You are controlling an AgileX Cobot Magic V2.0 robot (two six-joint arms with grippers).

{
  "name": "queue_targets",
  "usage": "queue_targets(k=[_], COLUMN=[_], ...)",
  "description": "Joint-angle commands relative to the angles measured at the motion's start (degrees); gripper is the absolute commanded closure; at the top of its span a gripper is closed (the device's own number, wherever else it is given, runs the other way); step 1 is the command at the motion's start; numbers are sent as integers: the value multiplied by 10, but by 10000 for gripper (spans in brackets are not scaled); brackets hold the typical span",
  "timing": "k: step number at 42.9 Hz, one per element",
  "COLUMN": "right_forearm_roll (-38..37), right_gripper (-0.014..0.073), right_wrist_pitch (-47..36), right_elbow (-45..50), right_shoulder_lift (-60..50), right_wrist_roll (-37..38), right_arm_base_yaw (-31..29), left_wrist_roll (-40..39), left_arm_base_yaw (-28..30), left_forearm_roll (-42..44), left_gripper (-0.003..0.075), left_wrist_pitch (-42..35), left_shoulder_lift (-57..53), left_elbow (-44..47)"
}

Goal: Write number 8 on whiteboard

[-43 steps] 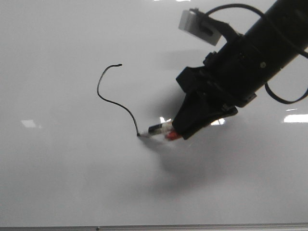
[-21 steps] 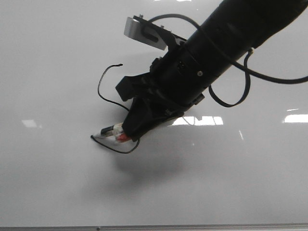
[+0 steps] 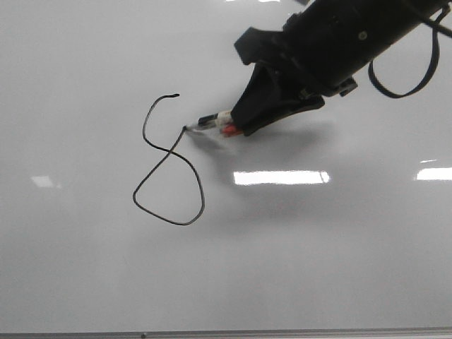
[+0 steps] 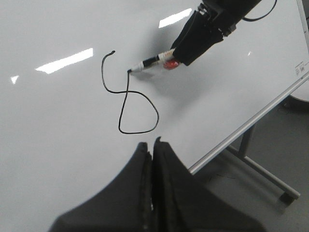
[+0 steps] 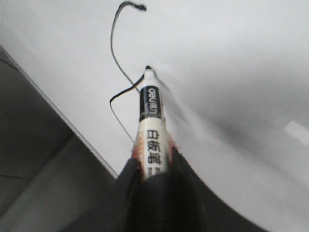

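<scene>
Midway through the closing stroke of the number 8 (image 3: 168,161) on the whiteboard (image 3: 85,282). Lower loop already closed, crossing drawn, line now climbing up and to the right of the crossing, ending at the marker (image 3: 212,121) tip. Upper loop open on its right side, with the small hook at the top of the figure lying up and to the left of the tip, apart from it. Right tool (image 3: 244,126) clamped on the marker body, nib seemingly touching the board just to the right of the upper curve; in the right wrist view, same marker (image 5: 151,130) wedged between the dark fingers (image 5: 133,193), printed label up, nib at the end of the fresh line. Left tool (image 4: 151,159) idle below the figure, jaws pressed together on nothing, hovering off the board near its metal edge. Next move, by judgement: carrying the nib up and leftward in a short arc from the present tip to meet the hook, keeping steady contact so the line stays unbroken, then lifting clear without a trailing smear. Main risks, likely: overshooting past the hook or leaving a gap at the top.
</scene>
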Motion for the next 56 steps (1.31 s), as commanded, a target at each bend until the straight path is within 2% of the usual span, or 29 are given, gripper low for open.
queue_targets(k=[1,9,15,18,23,26,33,35,39,43,50,56], right_forearm_roll=[14,14,-3,-44,-160,-235,-394,-403,-403,-403,-403,-402], right_gripper=[652,652,652,652,652,652,652,652,652,652,652,652], right_wrist_pitch=[-52,-42,41,89,127,129,141,141,141,133,128,125], right_elbow=[-28,-79,-93,-92,-96,-102,-119,-119,-119,-119,-119,-119], right_shoulder_lift=[-31,-5,-20,-47,-86,-97,-100,-101,-104,-111,-128,-141], right_wrist_roll=[4,4,1,-2,-3,-3,-3,-3,-3,-3,-3,-3], right_arm_base_yaw=[-9,8,13,19,48,79,180,205,247,279,316,331], left_wrist_roll=[-6,-6,-6,-6,26,70,176,197,218,221,176,172], left_arm_base_yaw=[3,3,3,3,3,3,1,-1,-28,-80,-160,-177], left_forearm_roll=[-20,-20,-21,-34,-36,-36,-33,-33,-28,23,109,111], left_gripper=[741,741,741,741,736,681,385,340,346,347,354,354], left_wrist_pitch=[-35,-35,-40,-44,-24,15,96,114,114,95,67,60], left_shoulder_lift=[5,5,5,5,18,54,192,229,287,327,364,370], left_elbow=[-15,-15,-15,-15,-27,-49,-130,-153,-186,-203,-204,-204])
